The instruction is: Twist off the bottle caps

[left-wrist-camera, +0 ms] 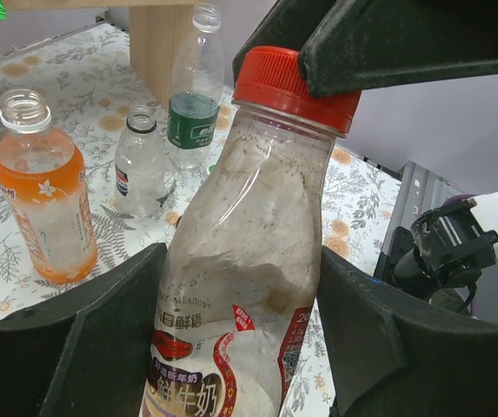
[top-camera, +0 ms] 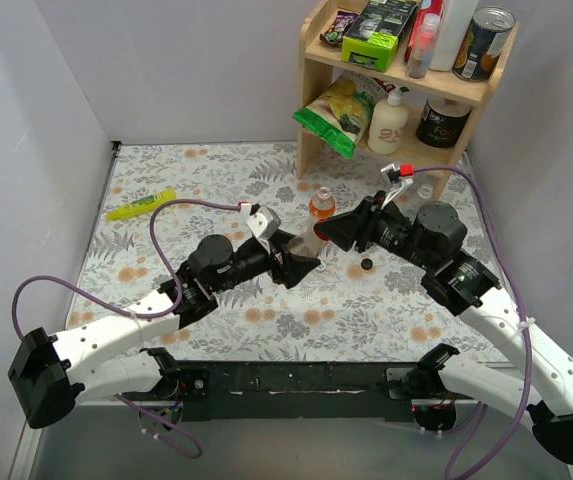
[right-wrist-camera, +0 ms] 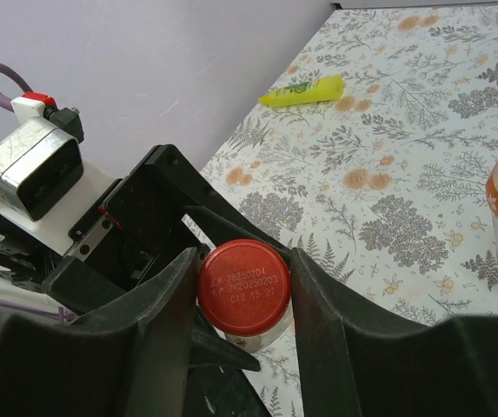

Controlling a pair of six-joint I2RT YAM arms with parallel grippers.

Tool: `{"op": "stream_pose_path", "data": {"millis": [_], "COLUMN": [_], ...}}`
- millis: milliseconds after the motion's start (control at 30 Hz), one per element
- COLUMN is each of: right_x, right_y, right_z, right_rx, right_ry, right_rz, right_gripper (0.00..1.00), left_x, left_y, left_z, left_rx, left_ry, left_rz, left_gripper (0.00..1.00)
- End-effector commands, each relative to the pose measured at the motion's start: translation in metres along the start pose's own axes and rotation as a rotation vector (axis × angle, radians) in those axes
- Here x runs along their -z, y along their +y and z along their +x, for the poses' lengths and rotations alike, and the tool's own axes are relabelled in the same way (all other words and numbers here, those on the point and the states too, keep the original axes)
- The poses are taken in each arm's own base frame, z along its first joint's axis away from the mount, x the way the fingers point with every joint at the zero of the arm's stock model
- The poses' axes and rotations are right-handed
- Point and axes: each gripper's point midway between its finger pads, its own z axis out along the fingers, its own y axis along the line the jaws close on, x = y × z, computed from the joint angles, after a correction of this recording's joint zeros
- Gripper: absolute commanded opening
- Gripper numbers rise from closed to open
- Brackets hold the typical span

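Observation:
My left gripper (left-wrist-camera: 240,334) is shut on the body of the reddish-labelled bottle (left-wrist-camera: 249,226) and holds it tilted above the table. My right gripper (right-wrist-camera: 244,269) is shut on its red cap (right-wrist-camera: 243,287), one finger on each side. In the top view both grippers (top-camera: 301,265) (top-camera: 334,232) meet mid-table around this bottle (top-camera: 312,246). The orange-labelled bottle (left-wrist-camera: 40,200) stands open behind it, as do the dark-blue-labelled bottle (left-wrist-camera: 142,169) and the green-labelled bottle (left-wrist-camera: 195,95). A black cap (top-camera: 366,264) lies on the table by the right gripper.
A wooden shelf (top-camera: 396,80) stands at the back right with tins, boxes, a green snack bag (top-camera: 341,115) and a white pump bottle (top-camera: 388,122). A yellow tube (top-camera: 141,205) lies at the far left. White walls close in the sides.

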Motion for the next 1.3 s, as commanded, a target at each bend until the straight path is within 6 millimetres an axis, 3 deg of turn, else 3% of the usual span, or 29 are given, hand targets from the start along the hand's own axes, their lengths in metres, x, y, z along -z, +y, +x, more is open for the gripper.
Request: {"op": "stream_pose_path", "data": {"millis": [0,133,167,367,733,1267], "right_x": [-0.003,-0.005,-0.006,-0.005,0.002,0.034], "right_y": [0.009,0.011,0.011,0.023,0.048,0.079], "right_z": [-0.005,-0.001,0.001,0.006,0.02,0.032], "right_rx": [0.015,0.032,0.036,0.127,0.274,0.447], "right_ry": [-0.017,-0.001,0.004,0.05,0.16,0.263], "right_rz": [-0.043,-0.069,-0.075,-0.16,-0.381,-0.748], "right_gripper": [0.24,0.04,0.01,0.01,0.01,0.01], "left_x": [0.0,0.001,0.003,0.015,0.046,0.062], "left_y": [-0.004,-0.008,-0.017,-0.028,-0.062,-0.076], "left_z": [-0.012,-0.019,-0.019,-0.035,-0.036,-0.023], "left_rx": [0.007,0.023,0.025,0.052,0.037,0.084], "left_ry": [-0.027,-0.037,-0.029,-0.043,0.029,0.143], "left_rz": [0.027,0.086,0.149,0.337,0.694,0.882], "left_gripper": [0.54,0.5,0.5,0.44,0.39,0.35]}}
